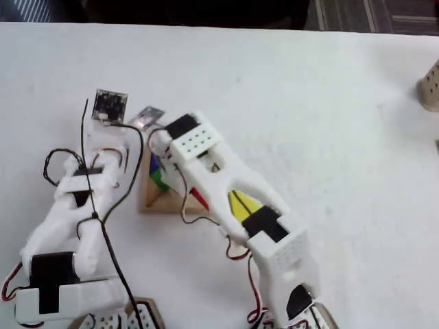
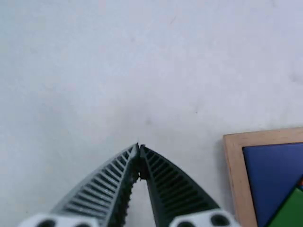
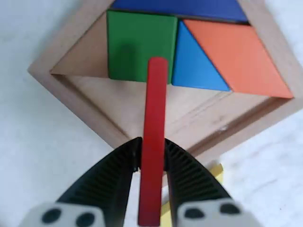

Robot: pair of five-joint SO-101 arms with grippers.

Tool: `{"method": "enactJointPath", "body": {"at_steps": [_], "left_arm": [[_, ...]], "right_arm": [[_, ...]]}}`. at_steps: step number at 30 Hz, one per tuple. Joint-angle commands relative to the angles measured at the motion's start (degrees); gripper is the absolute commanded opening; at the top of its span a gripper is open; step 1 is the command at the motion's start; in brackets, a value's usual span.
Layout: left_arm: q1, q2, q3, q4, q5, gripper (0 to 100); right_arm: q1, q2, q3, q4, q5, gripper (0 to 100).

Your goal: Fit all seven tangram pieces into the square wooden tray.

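Right end effector [image 3: 151, 153] clamps one red piece [image 3: 155, 109] over tray [image 3: 71, 99] holding five pieces [image 3: 142, 47]; one yellow piece [image 3: 215, 172] outside. Left end effector [image 2: 139, 151] closed, empty, beside tray.

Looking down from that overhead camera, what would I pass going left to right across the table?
In order: left arm → tray → right arm, reaching over the tray with a red piece in its gripper → beige holed thing at the right edge.
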Motion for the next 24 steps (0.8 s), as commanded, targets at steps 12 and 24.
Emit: {"method": "enactJointPath", "body": {"at_steps": [12, 24], "left_arm": [[-0.7, -0.1, -2.7, -0.2, -0.9, 2], [-0.7, -0.1, -2.7, -0.2, -1.0, 2]], "right_arm": [[-3.0, 0.2, -0.3, -2.0, 1.4, 1.9], [-5.8, 0.1, -0.2, 3.5, 10.6, 2.1]]}}
